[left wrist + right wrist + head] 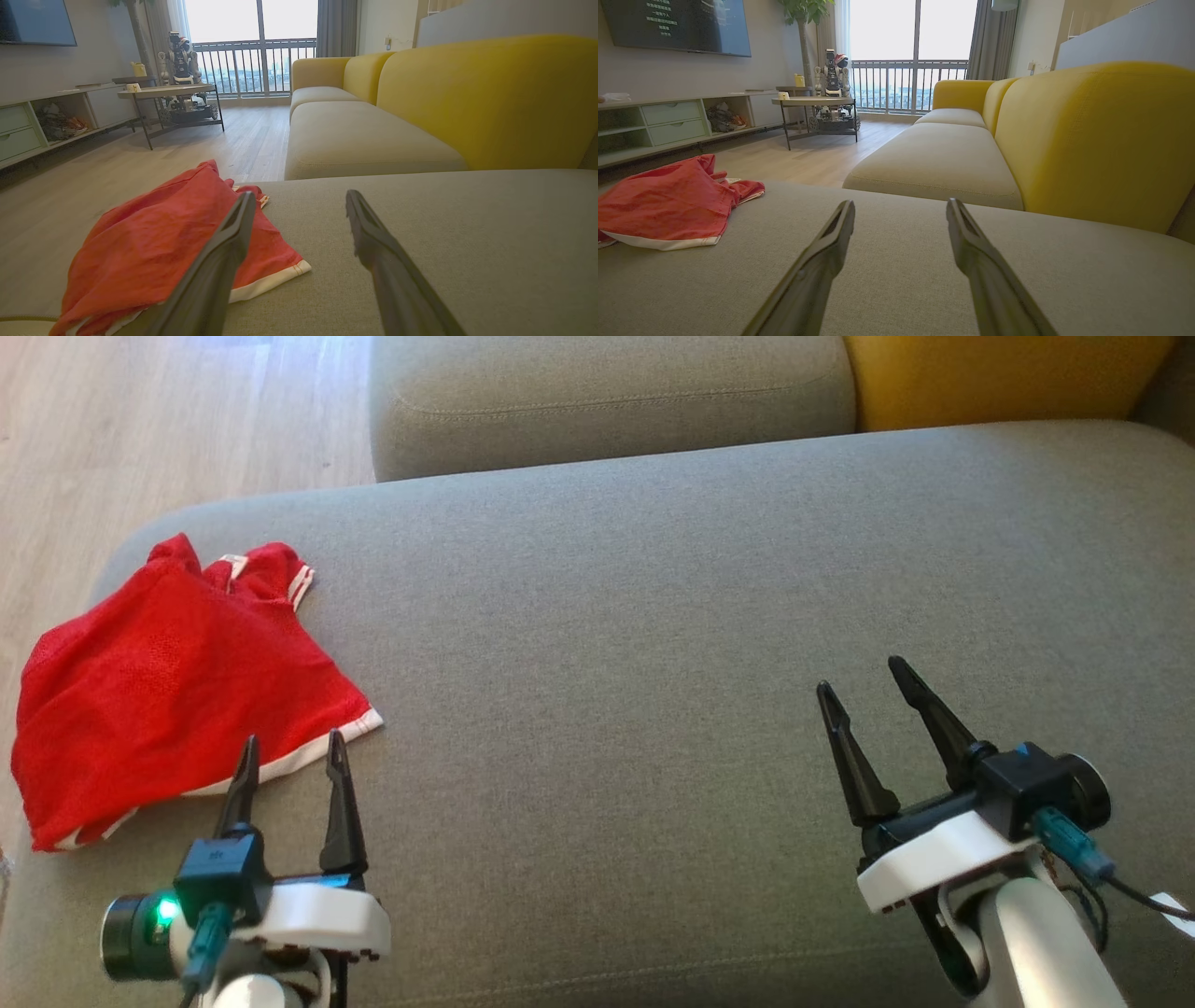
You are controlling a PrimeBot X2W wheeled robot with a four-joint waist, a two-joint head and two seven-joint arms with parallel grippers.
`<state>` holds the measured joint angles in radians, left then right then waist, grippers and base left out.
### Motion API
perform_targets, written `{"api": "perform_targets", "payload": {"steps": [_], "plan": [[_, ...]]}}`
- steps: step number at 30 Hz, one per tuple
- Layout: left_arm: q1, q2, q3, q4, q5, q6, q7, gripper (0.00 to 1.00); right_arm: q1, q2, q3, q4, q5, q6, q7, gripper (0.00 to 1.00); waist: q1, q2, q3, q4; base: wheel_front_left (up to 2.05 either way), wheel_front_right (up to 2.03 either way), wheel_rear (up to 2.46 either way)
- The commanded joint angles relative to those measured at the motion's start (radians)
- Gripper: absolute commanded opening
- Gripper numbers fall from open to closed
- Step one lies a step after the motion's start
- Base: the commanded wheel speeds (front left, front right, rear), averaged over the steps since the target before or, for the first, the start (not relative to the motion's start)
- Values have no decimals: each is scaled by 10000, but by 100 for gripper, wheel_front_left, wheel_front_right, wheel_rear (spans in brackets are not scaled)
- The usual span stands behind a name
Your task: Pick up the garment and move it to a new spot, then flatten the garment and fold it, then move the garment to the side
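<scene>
You're working in a living room. A grey seat cushion (pixel 653 616) is filling most of the head view, a second grey cushion (pixel 607 401) is sitting at top centre, and a yellow backrest (pixel 999 378) is showing upper right. Pale wood floor (pixel 140 420) is running along the upper left. In the right wrist view, daylight is coming through a tall balcony window (pixel 882 28) at top centre. A dark railing (pixel 896 84) is crossing its lower part, and a grey curtain (pixel 983 42) is hanging just right of it. A wall-mounted TV (pixel 677 23) is sitting upper left, and a low cabinet (pixel 672 121) is standing under it. A round table (pixel 812 101) is standing centre left, near a leafy plant (pixel 803 9).
</scene>
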<state>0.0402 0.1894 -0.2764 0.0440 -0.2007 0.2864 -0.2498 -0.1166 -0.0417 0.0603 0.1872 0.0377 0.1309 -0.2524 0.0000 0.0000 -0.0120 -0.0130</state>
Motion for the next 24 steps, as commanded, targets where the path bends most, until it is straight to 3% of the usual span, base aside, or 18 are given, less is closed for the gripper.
{"api": "perform_targets", "payload": {"steps": [1,15,20,24], "plan": [[-325,-49,576,-209,188,-167,-120,100,-543,-85,185,-298,34,-2,-93,100,0,0,2,-18,0,0,0],[-526,-626,1741,229,680,-1261,-120,100,-606,-85,235,-568,27,-2,-93,100,0,0,314,66,0,0,0],[-839,-732,1929,232,830,-1463,-120,100,-668,-85,338,-850,-31,-2,-93,100,0,0,646,587,0,0,0],[-1034,-890,2034,236,924,-1626,-120,100,-742,-85,420,-978,-84,-2,-93,100,0,0,886,1408,0,0,0]]}}
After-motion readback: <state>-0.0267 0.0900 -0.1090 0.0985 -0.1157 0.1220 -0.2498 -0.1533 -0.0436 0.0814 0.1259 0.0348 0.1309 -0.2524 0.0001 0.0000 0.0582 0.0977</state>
